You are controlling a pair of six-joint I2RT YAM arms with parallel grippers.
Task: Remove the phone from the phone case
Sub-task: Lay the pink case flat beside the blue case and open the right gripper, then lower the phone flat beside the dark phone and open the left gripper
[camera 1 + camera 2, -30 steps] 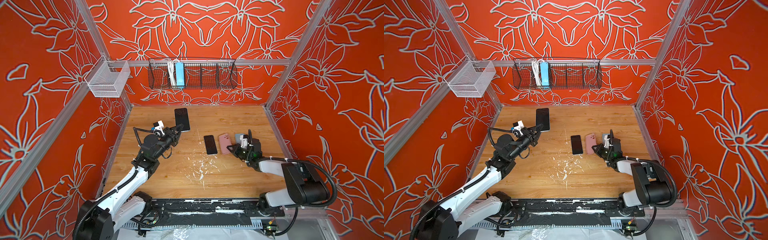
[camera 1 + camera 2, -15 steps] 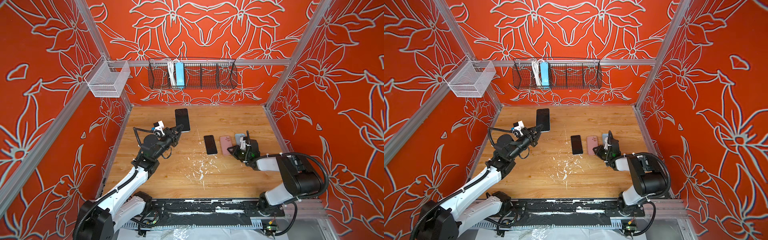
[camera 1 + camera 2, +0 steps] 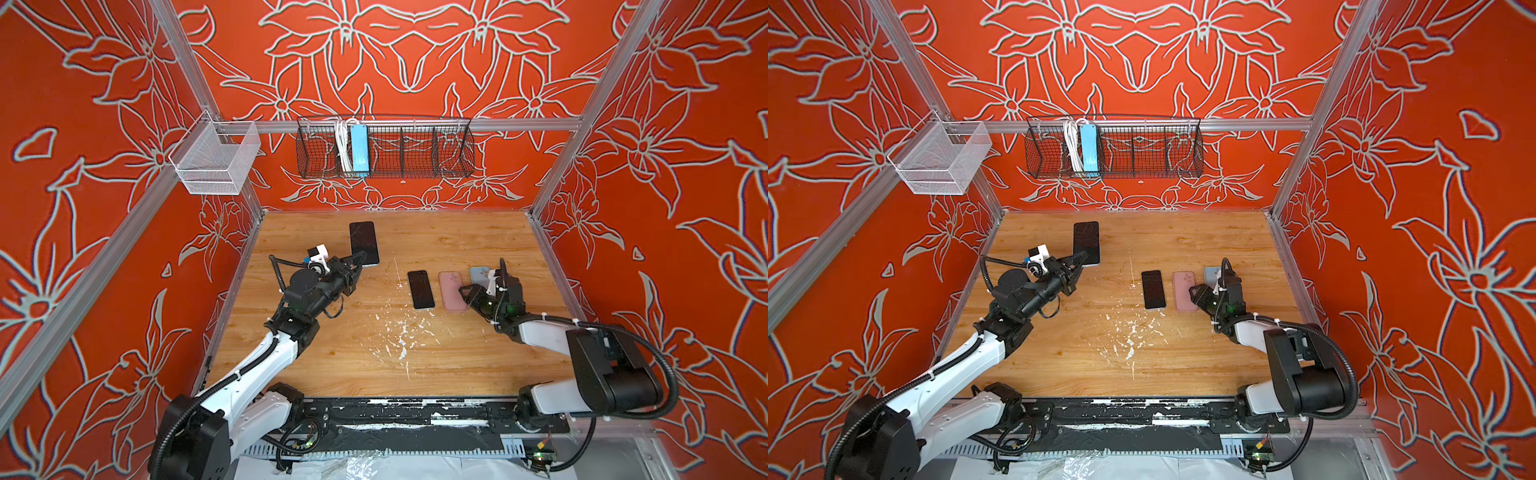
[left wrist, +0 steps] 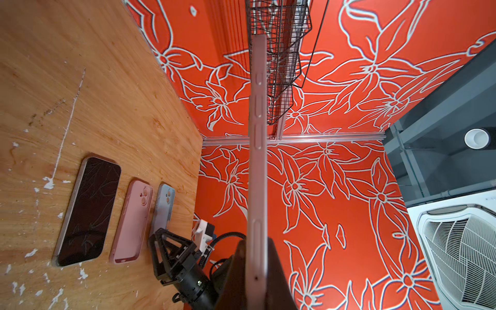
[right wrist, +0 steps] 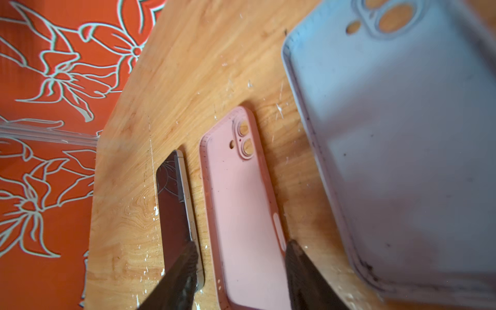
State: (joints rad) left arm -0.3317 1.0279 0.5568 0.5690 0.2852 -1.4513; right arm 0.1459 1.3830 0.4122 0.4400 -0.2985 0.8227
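Observation:
My left gripper (image 3: pixel 358 262) is shut on the near end of a large dark-screened phone (image 3: pixel 364 242) in a pale pinkish phone case, held off the wooden table (image 3: pixel 374 357). The left wrist view shows that case's side (image 4: pixel 257 128) edge-on between the fingers. My right gripper (image 3: pixel 467 293) stands open low over an empty pink case (image 3: pixel 451 291) lying open side up on the table. In the right wrist view its fingertips (image 5: pixel 192 257) straddle the pink case (image 5: pixel 241 193). A smaller bare black phone (image 3: pixel 420 289) lies left of it and an empty blue case (image 3: pixel 477 274) right of it.
On the back wall hangs a black wire basket (image 3: pixel 415 153) with a blue power strip (image 3: pixel 359 147) and a white cable. A white mesh basket (image 3: pixel 214 162) juts from the left wall. White flecks (image 3: pixel 401 332) mark the table's middle.
My right gripper has opened from shut; the pink case lies flat on the table between its fingers. The left arm and its phone have moved down slightly.

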